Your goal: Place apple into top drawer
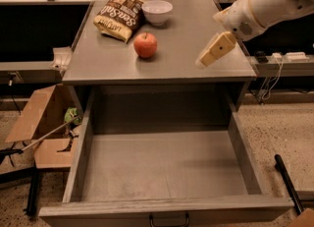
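From the single camera view: a grey tabletop (191, 34) carries a red-orange apple (145, 44) near its middle. Just behind the apple lie a bag of sea salt chips (119, 16) and a white bowl (157, 12). The white robot arm reaches in from the upper right, and its tan gripper (216, 50) hangs over the tabletop's right edge, well apart from the apple. Its jaws are spread wide. Below, the top drawer (162, 167) stands pulled wide open. A cardboard box (41, 123) sits on the floor at left.

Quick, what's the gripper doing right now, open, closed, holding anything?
Gripper: open, holding nothing; it hangs over the countertop's right side, apart from the apple.
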{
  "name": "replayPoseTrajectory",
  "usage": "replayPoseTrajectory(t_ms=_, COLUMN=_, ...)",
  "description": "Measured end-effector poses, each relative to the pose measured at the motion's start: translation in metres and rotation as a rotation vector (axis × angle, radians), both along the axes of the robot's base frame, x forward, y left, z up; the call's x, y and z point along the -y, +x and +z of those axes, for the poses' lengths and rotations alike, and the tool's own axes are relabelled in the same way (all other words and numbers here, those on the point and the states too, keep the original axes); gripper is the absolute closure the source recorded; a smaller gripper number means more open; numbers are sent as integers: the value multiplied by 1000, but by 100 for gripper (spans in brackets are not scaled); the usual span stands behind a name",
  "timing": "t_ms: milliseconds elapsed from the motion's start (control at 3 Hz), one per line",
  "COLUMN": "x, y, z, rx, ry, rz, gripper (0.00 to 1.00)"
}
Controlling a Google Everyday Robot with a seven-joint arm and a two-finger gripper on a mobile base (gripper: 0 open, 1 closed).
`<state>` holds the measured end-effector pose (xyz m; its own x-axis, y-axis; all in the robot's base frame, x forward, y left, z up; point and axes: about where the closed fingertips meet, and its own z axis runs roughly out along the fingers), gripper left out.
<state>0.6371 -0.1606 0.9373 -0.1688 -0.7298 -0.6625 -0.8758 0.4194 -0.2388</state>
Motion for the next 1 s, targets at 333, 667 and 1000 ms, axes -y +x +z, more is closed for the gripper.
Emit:
replayPoseTrajectory(t_ms=333, x=-1, y=14, z=-10, rx=-7, ry=34, rz=-2, gripper=0)
replayPoseTrajectory(t_ms=667, x=-7, y=18, z=-14, rx=-4, ry=43, rz=-10, gripper=0)
replayPoseTrajectory(t_ms=1000, x=-60, y=41, z=-30, rx=33, ry=102, rz=-24, gripper=0)
